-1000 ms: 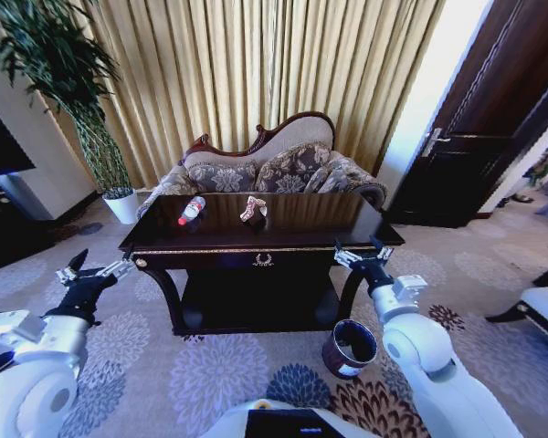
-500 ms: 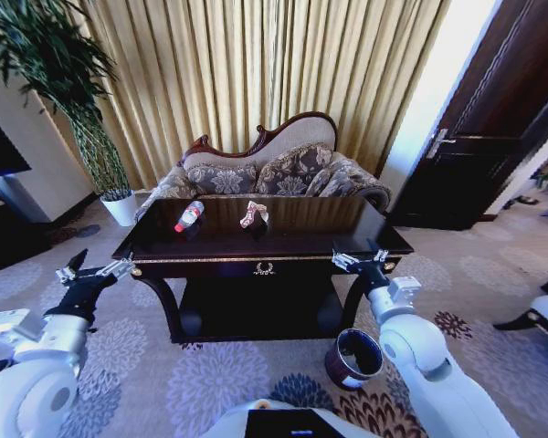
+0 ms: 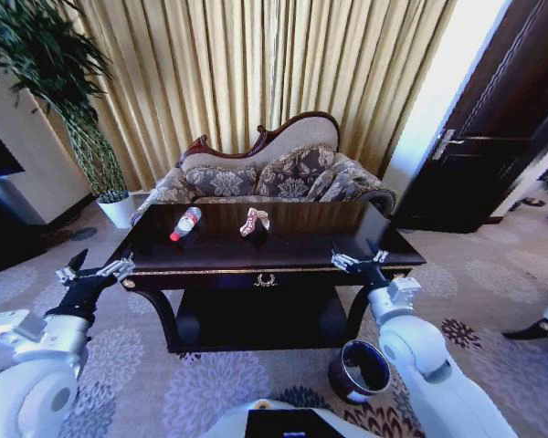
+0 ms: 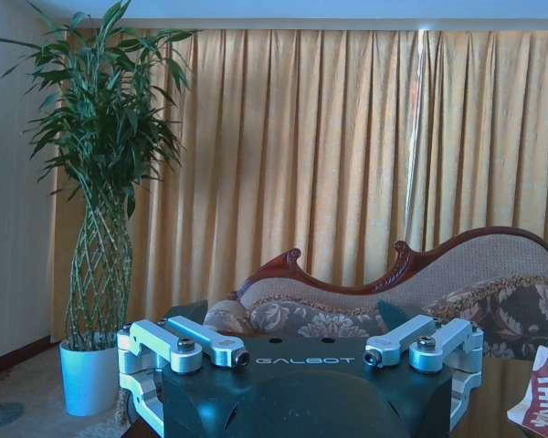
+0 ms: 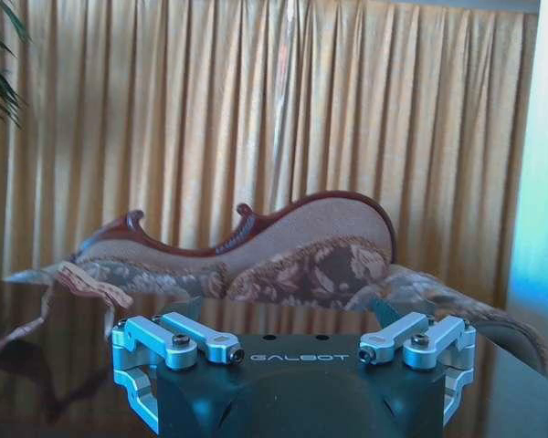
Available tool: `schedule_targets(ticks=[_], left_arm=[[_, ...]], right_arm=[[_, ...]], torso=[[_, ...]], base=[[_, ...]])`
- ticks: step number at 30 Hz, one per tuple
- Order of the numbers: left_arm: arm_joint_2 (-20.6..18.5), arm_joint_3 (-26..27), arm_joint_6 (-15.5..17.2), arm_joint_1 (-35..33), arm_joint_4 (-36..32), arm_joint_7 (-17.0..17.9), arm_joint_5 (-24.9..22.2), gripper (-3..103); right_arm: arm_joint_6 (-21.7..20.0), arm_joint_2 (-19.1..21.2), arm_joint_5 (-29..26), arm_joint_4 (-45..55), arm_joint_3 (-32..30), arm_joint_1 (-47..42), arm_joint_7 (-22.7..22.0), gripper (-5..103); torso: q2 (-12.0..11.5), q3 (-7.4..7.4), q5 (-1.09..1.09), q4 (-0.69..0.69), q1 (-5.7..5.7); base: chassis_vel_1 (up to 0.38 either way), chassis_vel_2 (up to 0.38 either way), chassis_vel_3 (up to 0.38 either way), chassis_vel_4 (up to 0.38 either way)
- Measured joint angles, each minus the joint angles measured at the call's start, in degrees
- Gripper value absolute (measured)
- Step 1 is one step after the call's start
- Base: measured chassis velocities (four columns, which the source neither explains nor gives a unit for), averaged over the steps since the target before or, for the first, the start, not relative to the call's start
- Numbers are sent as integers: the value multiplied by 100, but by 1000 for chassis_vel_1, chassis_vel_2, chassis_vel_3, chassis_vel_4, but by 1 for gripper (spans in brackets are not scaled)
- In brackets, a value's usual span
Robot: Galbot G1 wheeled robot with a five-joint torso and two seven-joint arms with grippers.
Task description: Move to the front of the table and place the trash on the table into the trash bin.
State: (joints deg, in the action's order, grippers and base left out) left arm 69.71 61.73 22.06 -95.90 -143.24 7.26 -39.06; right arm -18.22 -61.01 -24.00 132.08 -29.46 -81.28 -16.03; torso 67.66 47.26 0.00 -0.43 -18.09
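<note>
So the robot stands in front of the table (image 3: 283, 239), but none of the trash has gone into the trash bin (image 3: 358, 370) yet. All the picking up is left to do.

The left gripper (image 3: 98, 271) hangs in the air just off the table's left front corner. Its fingers (image 4: 205, 345) are spread wide apart, and it holds nothing and touches nothing. A little way past it and toward the middle, the clear bottle with the red label (image 3: 184, 223) lies on its side on the shiny dark top. The tall plant (image 3: 50, 87) in its white pot (image 3: 121, 209) stands on the floor far beyond this gripper, by the gold curtain (image 3: 256, 82).

Next along the table top, the crumpled pink and white wrapper (image 3: 254, 220) sits about in the middle, between the two grippers and farther back than both. It is nearer to the bottle than to the right gripper. The wrapper also shows at the edge of the left wrist view (image 4: 542, 394) and lying on the table in the right wrist view (image 5: 82, 283). Behind the table is the patterned sofa (image 3: 274, 169).

The right gripper (image 3: 358, 259) hangs right at the table's right front edge. Its fingers (image 5: 201, 342) are spread wide too, and it is empty. The trash bin stands on the flowered carpet (image 3: 210, 383) below this gripper, close beside the right arm, with its open mouth tipped up.
</note>
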Motion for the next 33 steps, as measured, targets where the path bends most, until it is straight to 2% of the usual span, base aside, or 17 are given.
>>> schedule_targets(ticks=[3,6,7,9,10,12,13,15,17,19,20,22,24,25,29,30,33], left_arm=[[25,3,-88,-23,0,-41,0,100],[108,20,-111,-11,0,-113,22,100],[108,20,-111,-11,0,-113,22,100],[153,-5,-111,-20,0,-115,41,100],[153,-5,-111,-20,0,-115,41,100],[179,-19,-111,-48,0,-118,75,100],[179,-19,-111,-48,0,-118,75,100],[226,-24,-119,-50,0,-120,97,100],[242,-25,-120,-50,0,-120,102,100],[296,-23,-125,-66,0,-121,134,100],[296,-23,-125,-66,0,-121,134,100],[339,-19,-131,-96,0,-121,178,100],[350,-18,-134,-109,0,-120,189,100],[359,-12,-139,-131,0,-119,198,100],[384,-6,-155,-151,0,-117,225,100],[384,-6,-155,-151,0,-117,225,100],[424,3,-233,-225,0,-115,294,100]], right_arm=[[94,167,-223,-96,121,110,3,100],[93,620,-888,-415,291,448,128,100],[93,620,-888,-415,291,448,128,100],[39,987,-1538,-653,463,794,192,100],[39,987,-1538,-653,463,794,192,100],[-86,1313,-2227,-849,787,1249,170,100],[-86,1313,-2227,-849,787,1249,170,100],[-168,1507,-2539,-1073,1291,1934,141,100],[-184,1527,-2590,-1124,1427,2127,133,100],[-287,1510,-2803,-1317,1994,2880,1,100],[-287,1510,-2803,-1317,1994,2880,1,100],[-421,1358,-3019,-1526,2625,3527,-161,100],[-452,1301,-3075,-1577,2795,3699,-216,100],[-498,1193,-3168,-1667,3086,3995,-306,100],[-530,890,-3088,-2026,3728,4744,-373,100],[-530,890,-3088,-2026,3728,4744,-373,100],[-569,567,-2978,-2419,4147,5288,-421,100]], torso=[[0,0,1,0,0],[1,0,1,1,1],[1,0,1,1,1],[1,0,1,-1,1],[1,0,1,-1,1],[0,0,2,0,0],[0,0,2,0,0],[0,0,0,0,0],[1,0,0,-1,0],[1,0,-1,2,1],[1,0,-1,2,1],[0,0,1,1,0],[0,0,0,1,0],[0,1,0,1,0],[1,0,-1,0,0],[1,0,-1,0,0],[0,1,-1,0,0]], base=[[-20,11,13,-16],[0,0,0,0],[0,0,0,0],[0,0,0,0],[0,0,0,0],[0,0,0,0],[0,0,0,0],[0,0,0,0],[0,0,0,0],[0,0,0,0],[0,0,0,0],[0,0,0,0],[0,0,0,0],[0,0,0,0],[0,0,0,0],[0,0,0,0],[0,0,0,0]])
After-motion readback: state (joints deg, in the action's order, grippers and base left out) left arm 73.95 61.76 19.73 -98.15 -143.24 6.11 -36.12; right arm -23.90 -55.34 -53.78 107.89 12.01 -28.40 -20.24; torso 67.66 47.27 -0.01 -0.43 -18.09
